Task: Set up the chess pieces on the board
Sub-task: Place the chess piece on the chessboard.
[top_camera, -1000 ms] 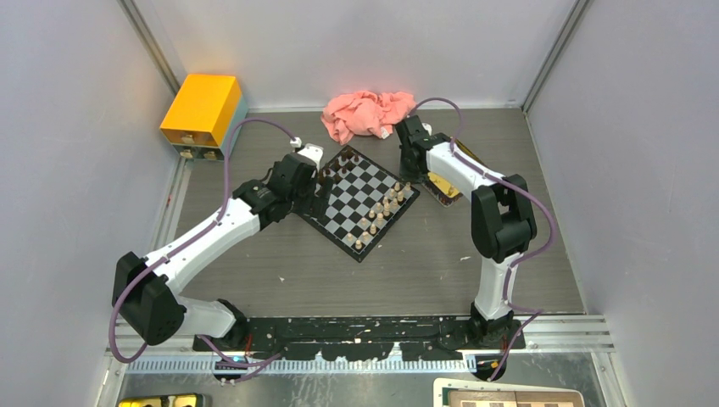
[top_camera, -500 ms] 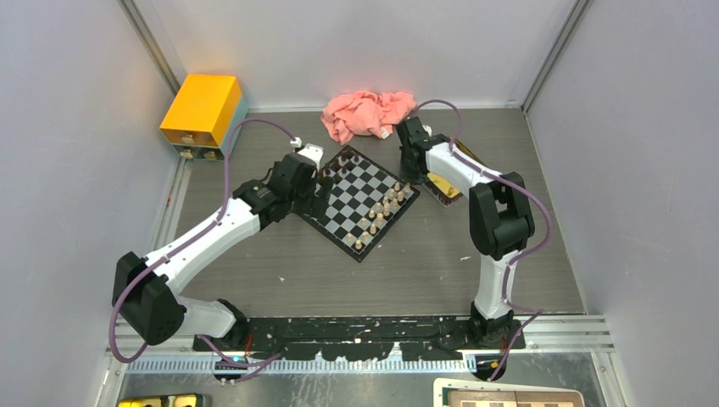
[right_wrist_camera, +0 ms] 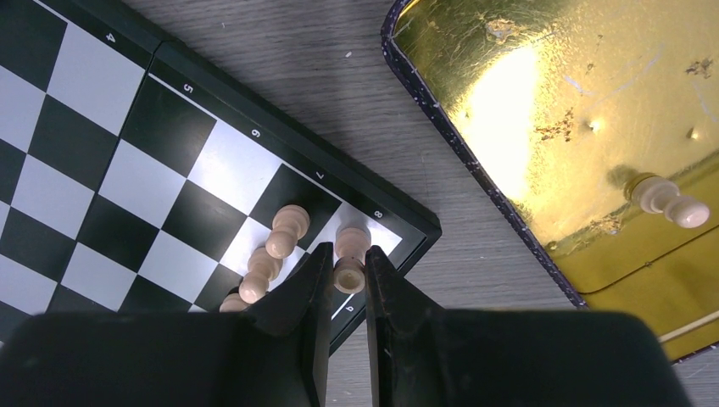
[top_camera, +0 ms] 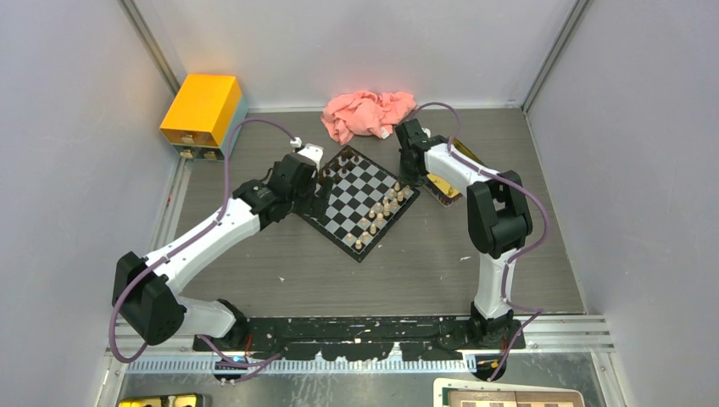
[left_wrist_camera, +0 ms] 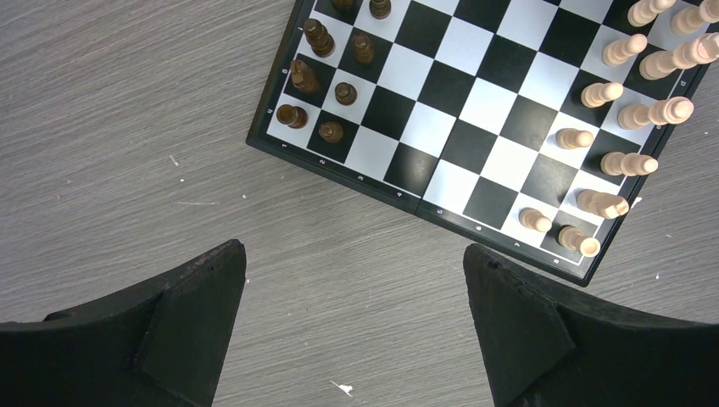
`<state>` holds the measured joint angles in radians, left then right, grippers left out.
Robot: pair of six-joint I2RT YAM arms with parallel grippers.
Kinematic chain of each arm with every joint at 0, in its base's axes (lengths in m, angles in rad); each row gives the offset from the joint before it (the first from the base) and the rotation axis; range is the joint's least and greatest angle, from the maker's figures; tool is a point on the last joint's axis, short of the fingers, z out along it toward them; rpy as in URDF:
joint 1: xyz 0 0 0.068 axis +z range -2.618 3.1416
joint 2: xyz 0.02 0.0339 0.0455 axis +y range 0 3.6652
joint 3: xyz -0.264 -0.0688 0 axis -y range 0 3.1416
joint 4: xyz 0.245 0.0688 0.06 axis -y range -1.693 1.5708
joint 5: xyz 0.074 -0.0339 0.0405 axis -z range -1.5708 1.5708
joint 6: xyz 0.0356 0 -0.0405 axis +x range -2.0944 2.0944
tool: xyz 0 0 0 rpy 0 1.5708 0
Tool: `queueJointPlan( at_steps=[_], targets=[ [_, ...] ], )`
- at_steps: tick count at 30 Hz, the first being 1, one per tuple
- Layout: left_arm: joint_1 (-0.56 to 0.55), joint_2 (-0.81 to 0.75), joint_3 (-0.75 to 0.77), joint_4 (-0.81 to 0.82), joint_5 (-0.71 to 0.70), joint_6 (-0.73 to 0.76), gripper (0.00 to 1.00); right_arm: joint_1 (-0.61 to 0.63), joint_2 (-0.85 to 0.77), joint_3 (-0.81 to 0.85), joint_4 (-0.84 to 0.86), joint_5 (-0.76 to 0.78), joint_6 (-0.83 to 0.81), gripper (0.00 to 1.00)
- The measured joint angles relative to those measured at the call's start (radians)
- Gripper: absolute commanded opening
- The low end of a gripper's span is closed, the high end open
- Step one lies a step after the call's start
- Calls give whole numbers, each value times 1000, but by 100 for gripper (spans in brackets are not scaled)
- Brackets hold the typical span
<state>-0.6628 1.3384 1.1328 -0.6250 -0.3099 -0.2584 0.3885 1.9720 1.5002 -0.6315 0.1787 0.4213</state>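
— While the left arm has not stirred over the last second, what has the right one done?

— Its elbow has swung a little toward the board (right_wrist_camera: 127, 182), and the wrist has come down with it. The right gripper (right_wrist_camera: 348, 259) now sits over the board's corner nearest the gold tray (right_wrist_camera: 543, 76).

— And its fingers?

— Clamped on a pale piece (right_wrist_camera: 351, 236), one finger pressed to each side. The piece stands upright between them, right over the pale corner square. Whether its base touches the square yet, I cannot tell.

— So what does that mean for the job?

— I judge it a placement in its last stretch: a back-rank piece arriving at its corner. Letting go comes next, and the neighbours are close, so the fingers have little room to spread.

— Which neighbours?

— A row of pale pieces (right_wrist_camera: 284, 233) just beside the finger on the board's inner side, the closest nearly touching it. On the hand's other side, well off the board, a spare piece (right_wrist_camera: 670, 202) stands upright in the tray.

— And the left gripper (left_wrist_camera: 353, 253)?

— Jaws wide apart, holding nothing, hovering over the table (left_wrist_camera: 127, 153) just short of the board's edge. Ahead of it, toward one finger, stand the dark pieces (left_wrist_camera: 303, 75); ahead toward the other, more pale ones.
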Motion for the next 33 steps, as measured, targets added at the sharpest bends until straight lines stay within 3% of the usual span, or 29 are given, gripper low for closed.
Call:
queueJointPlan(
  at_steps=[11,24,33],
  targets=[
    [0,0,0,0,0,0,100,0,0,-1,0,-5,-1,39],
    [0,0,0,0,1,0,100,0,-16,31,-44,-2,-2,40],
    [0,0,0,0,16,-4,100,-50,-152,94,-69,56,5,40]
  ],
)
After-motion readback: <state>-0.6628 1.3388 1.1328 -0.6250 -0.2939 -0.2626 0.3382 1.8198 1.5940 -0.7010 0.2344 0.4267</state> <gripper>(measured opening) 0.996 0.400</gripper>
